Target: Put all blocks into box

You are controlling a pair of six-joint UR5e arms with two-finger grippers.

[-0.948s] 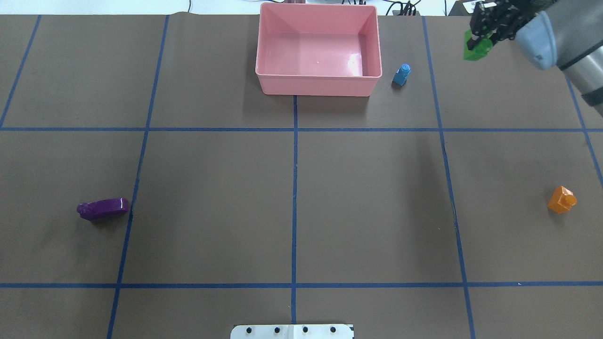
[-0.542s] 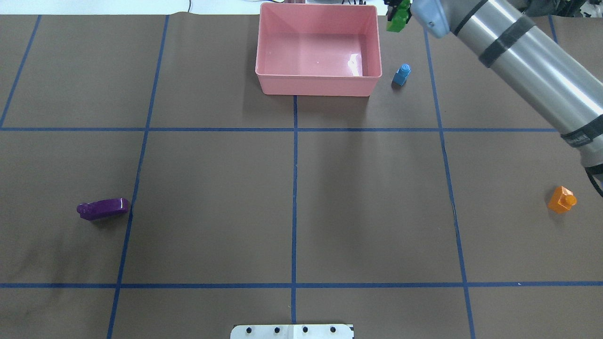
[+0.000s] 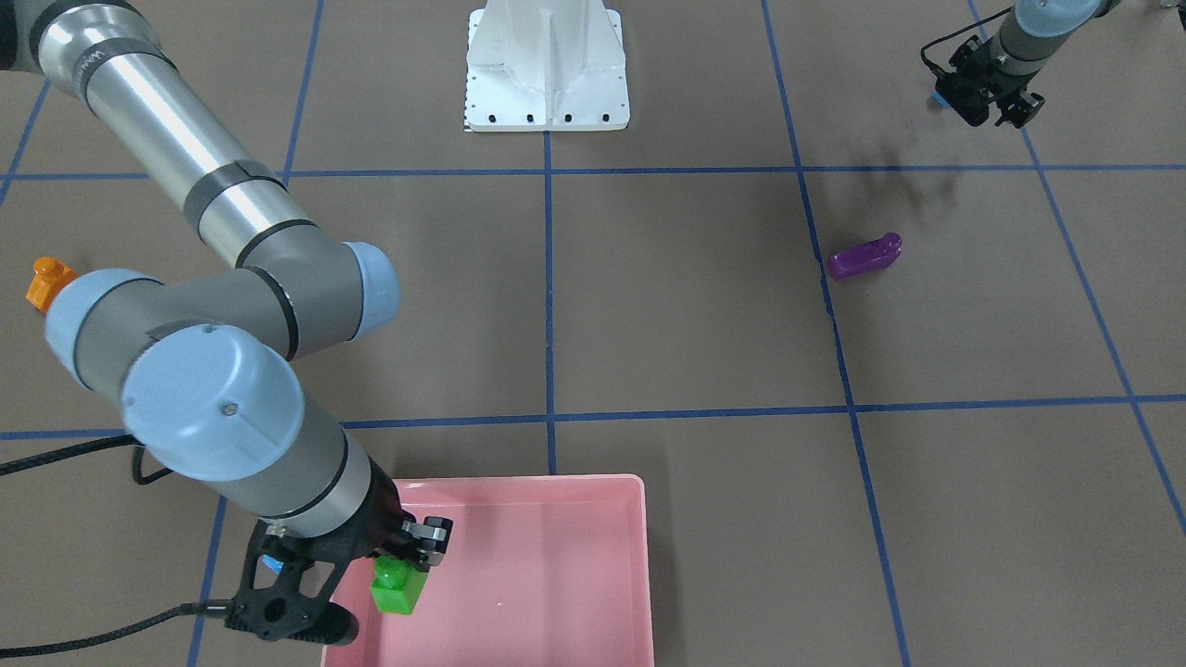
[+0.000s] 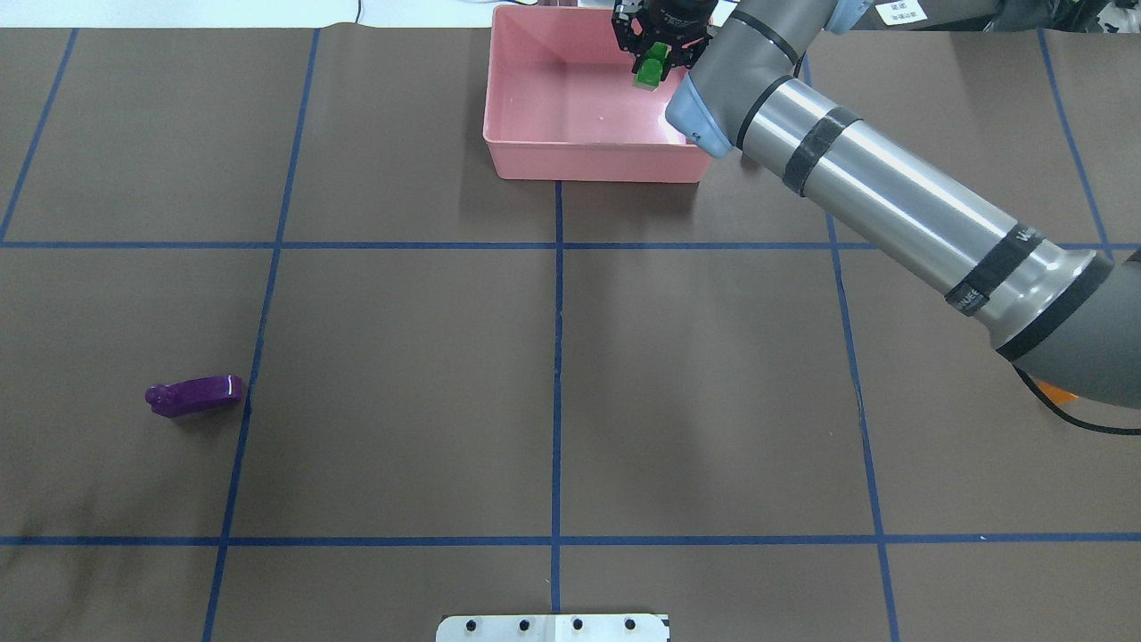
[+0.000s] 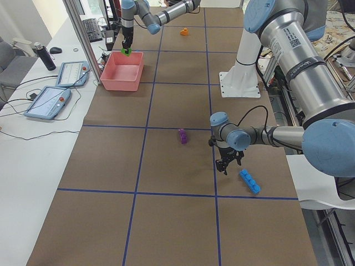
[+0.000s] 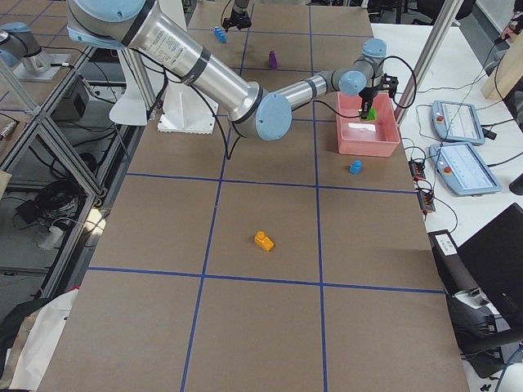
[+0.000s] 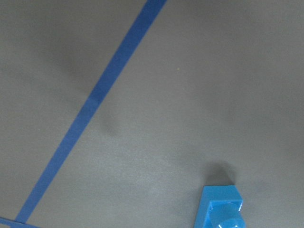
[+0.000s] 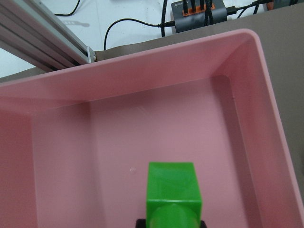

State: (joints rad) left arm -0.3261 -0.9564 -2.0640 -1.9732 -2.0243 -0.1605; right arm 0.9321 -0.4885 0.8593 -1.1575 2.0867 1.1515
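Note:
My right gripper (image 4: 658,55) is shut on the green two-stud brick (image 4: 650,71) and holds it over the pink box (image 4: 535,116), near its far right corner. The right wrist view shows the brick (image 8: 173,190) above the box floor (image 8: 95,142). The purple brick (image 4: 194,394) lies at the left. My left gripper (image 3: 991,109) is out of the overhead view; it hovers open beside the long blue brick (image 5: 249,181), apart from it. The orange brick (image 3: 46,281) lies on my right side. The tiny blue brick (image 6: 355,167) stands just right of the box.
The white base plate (image 4: 553,627) sits at the near middle edge. My right arm (image 4: 891,205) stretches across the table's right half and hides the tiny blue brick from above. Tablets and cables (image 6: 458,147) lie beyond the far edge.
My right gripper has carried the green brick leftward from the far right corner of the table to over the box. The other bricks have not moved.

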